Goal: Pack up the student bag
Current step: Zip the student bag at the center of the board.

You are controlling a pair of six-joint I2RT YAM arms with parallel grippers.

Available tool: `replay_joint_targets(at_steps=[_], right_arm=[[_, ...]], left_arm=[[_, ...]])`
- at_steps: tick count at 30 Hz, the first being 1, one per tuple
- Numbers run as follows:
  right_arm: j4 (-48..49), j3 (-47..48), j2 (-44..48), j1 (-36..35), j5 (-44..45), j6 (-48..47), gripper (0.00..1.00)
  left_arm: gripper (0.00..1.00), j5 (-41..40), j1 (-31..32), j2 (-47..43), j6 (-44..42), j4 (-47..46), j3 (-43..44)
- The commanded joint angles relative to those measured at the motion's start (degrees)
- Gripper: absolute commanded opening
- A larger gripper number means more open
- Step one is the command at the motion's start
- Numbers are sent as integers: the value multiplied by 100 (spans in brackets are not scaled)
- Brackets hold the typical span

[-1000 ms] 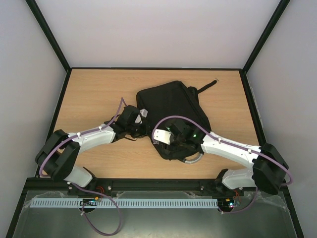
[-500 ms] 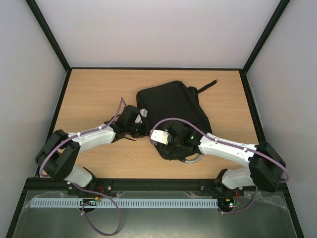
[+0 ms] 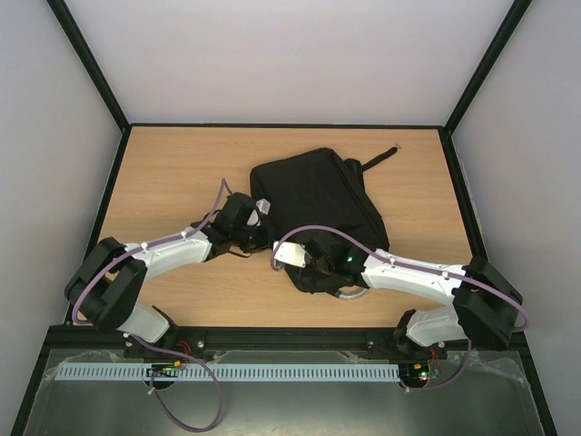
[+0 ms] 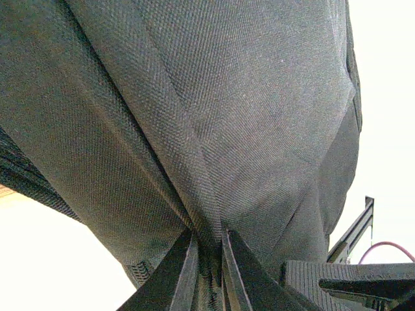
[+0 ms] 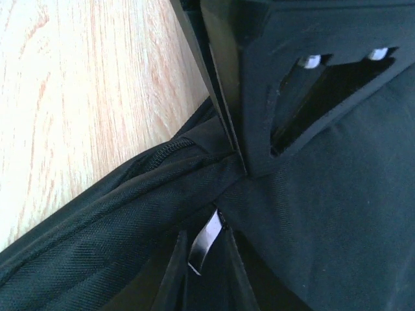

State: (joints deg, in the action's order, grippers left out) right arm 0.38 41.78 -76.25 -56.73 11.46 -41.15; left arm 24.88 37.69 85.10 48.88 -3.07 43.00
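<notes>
Centre of the wooden table, top view: the student bag lies flat, black, tilted, running from upper centre to lower centre of frame. Left arm reaches in from lower left, right arm from lower right. Both end at the bag's lower-left edge, close together.

Left gripper: clamped on a pinched fold of bag fabric, creases fanning out of the jaws.

Right gripper: fingers narrowed to either side of a silvery zipper pull; can't tell if it's actually clamped.

Grey loop handle pokes out at the bag's lower end, beside the right arm. Black strap trails off the bag's upper right. Zipper track runs left of the pull, bare wood beyond it.
</notes>
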Motion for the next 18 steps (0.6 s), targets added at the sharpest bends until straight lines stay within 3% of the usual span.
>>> replay_joint_targets(at_steps=[1, 6, 13, 18], right_arm=[[89, -22, -22, -21, 264, 106, 13], [-257, 142, -21, -20, -75, 361, 1], [-902, 433, -95, 172, -685, 806, 1], [-1786, 1034, -247, 924, -1891, 1378, 1]], left_arm=[[9, 157, 19, 13, -63, -196, -49], [9, 126, 19, 0, -72, -194, -77], [7, 24, 10, -60, -122, -137, -106], [4, -102, 2, -134, -189, -115, -188]])
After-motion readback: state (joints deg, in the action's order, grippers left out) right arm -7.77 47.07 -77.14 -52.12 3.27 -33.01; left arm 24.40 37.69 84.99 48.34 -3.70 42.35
